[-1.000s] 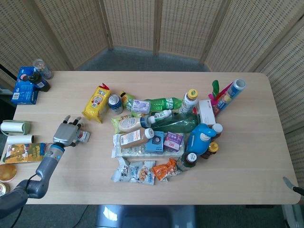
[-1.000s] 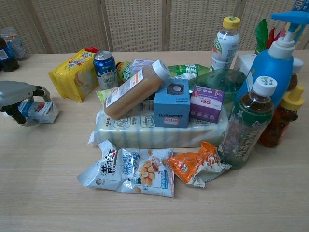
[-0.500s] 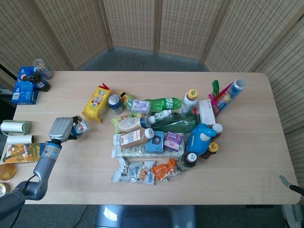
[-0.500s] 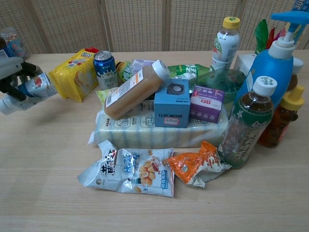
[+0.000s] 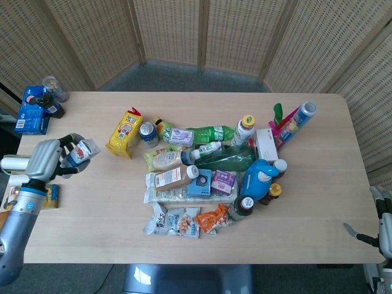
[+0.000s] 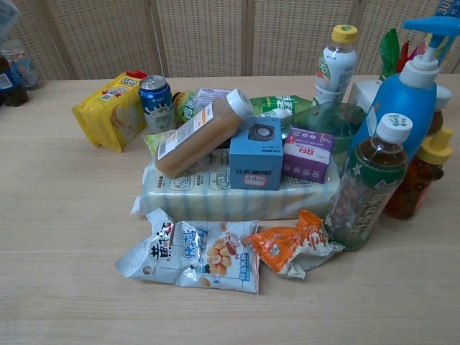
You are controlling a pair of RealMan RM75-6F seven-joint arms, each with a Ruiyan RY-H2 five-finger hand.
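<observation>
Left hand [image 5: 48, 157] holds small bottle [image 5: 80, 152] up over the table's [image 5: 92, 239] left side; right hand [image 5: 384, 222] barely in frame.

Largest first: table carries a central pile, blue pump bottle [image 5: 258, 177] on its right side, yellow biscuit pack [image 5: 124, 131] on its left edge, blue can [image 5: 147, 132] just beside that pack. Left hand's fingers are curled round the bottle, white and blue with red print, held off the surface, well apart from the pile, near the yellow pack. Right hand shows only at the lower right frame edge; can't tell how its fingers lie. Chest view shows neither hand clearly.
</observation>
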